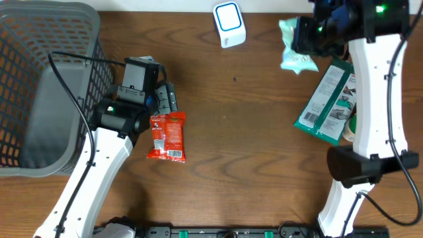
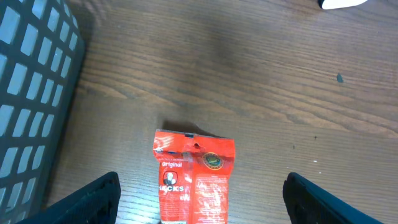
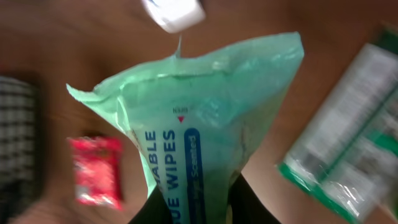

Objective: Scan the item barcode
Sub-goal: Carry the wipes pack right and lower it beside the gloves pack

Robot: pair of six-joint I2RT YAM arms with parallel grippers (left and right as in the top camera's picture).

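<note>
Nearest the front edge of the brown wooden table (image 1: 244, 152), the two white arms rise from their bases, one on each side. Just beyond the left arm's elbow, a red foil snack packet (image 1: 166, 137) lies flat on the wood, with its barcode end toward the front. The left hand (image 2: 202, 179) hangs over the packet's far end. Its black fingers (image 2: 93, 199) stand wide apart on either side of the packet and hold nothing. To the left of that arm, a grey plastic mesh basket (image 1: 26, 59) fills the corner.

On the right side, a green-and-white printed flat pouch (image 1: 328, 102) lies at a slant on the table, partly under the right arm. Farther back, the right hand (image 3: 193, 208) is clamped on the lower end of a mint-green soft pack of wipes (image 3: 186, 112) and holds it off the table. The pack's blue label faces the wrist camera. Seen from overhead, the pack is near the far right corner. A white rounded barcode scanner with a blue-ringed window (image 1: 229, 24) stands at the far edge, to the left of the pack and apart from it.
</note>
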